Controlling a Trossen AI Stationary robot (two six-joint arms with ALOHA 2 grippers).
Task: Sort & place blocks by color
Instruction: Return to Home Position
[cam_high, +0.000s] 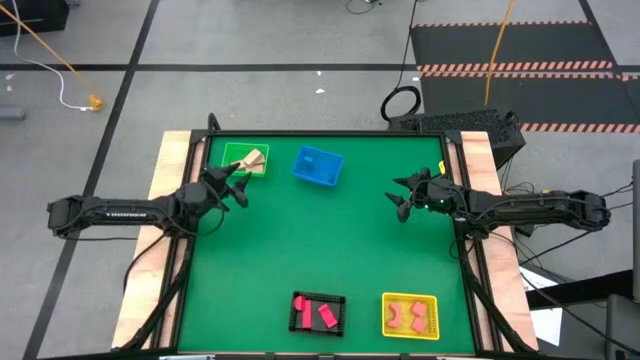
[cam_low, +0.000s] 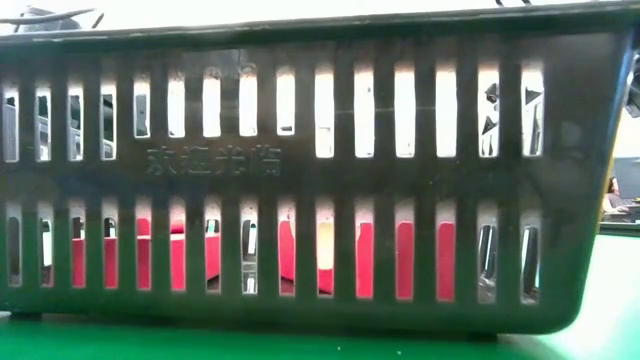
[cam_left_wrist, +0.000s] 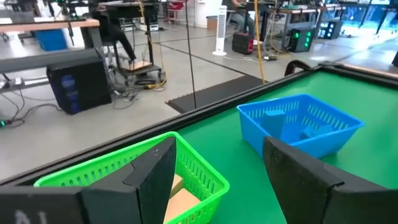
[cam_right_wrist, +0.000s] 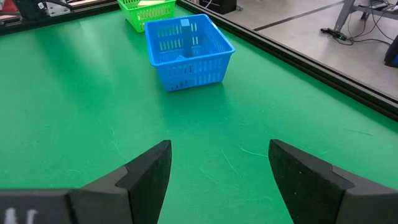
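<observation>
Blocks (cam_high: 252, 160) lay inside baskets (cam_high: 294, 312); the left gripper (cam_high: 238, 186), just beside the green basket (cam_high: 227, 150), and the right gripper (cam_high: 402, 197), well apart, held fingers spread and empty; retracting carelessly might clip that basket's rim.

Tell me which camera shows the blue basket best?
The right wrist view: the blue basket stands whole, unblocked. In the left wrist view the left gripper's finger covers its base; the high view looks down into it; the low view misses it.
</observation>
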